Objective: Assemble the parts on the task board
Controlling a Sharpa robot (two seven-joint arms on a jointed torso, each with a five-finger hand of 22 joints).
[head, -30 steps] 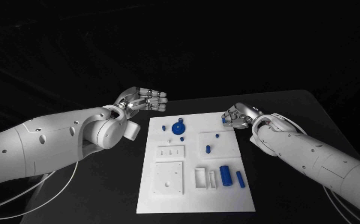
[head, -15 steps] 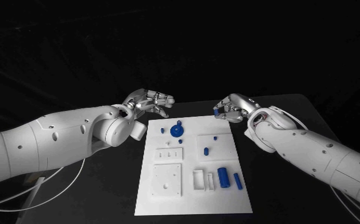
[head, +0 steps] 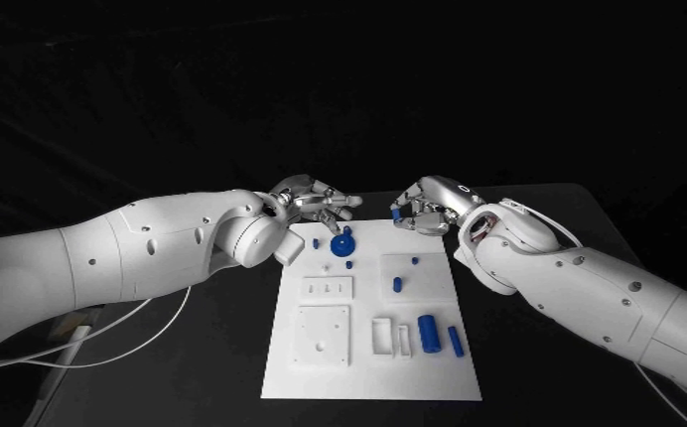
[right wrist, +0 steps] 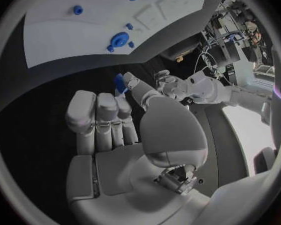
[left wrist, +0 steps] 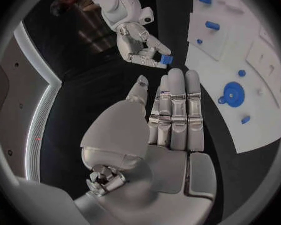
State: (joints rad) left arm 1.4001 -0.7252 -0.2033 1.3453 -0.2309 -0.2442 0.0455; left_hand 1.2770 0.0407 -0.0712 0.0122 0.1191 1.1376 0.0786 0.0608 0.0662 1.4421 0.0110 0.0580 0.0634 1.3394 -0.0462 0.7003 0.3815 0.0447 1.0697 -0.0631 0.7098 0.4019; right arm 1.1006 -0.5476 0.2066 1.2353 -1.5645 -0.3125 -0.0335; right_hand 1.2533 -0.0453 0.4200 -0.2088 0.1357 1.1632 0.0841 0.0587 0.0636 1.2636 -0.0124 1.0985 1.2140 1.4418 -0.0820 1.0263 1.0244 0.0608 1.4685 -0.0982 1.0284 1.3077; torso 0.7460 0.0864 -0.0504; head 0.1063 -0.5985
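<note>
The white task board (head: pixel 324 372) lies in the middle of the black table. On it are a blue disc (head: pixel 343 244), small blue pegs (head: pixel 397 284) and two blue cylinders (head: pixel 428 328) near its right edge. My right hand (head: pixel 430 205) hovers off the board's far right corner and pinches a small blue part (head: pixel 397 213) between thumb and finger; the same part (right wrist: pixel 120 82) shows at its fingertips in the right wrist view, and from the left wrist the part (left wrist: pixel 167 60) is seen too. My left hand (head: pixel 315 204) hangs at the board's far edge, left of centre, fingers partly curled, holding nothing.
White raised blocks and recesses (head: pixel 324 333) fill the board's near half. A white cable (head: pixel 86 348) runs along the table at the left. Black tabletop (head: pixel 187 377) surrounds the board on every side.
Both hands have moved inward toward each other at the board's far edge. The right hand carried the small blue part leftward; the left hand's fingers have curled in a little.
</note>
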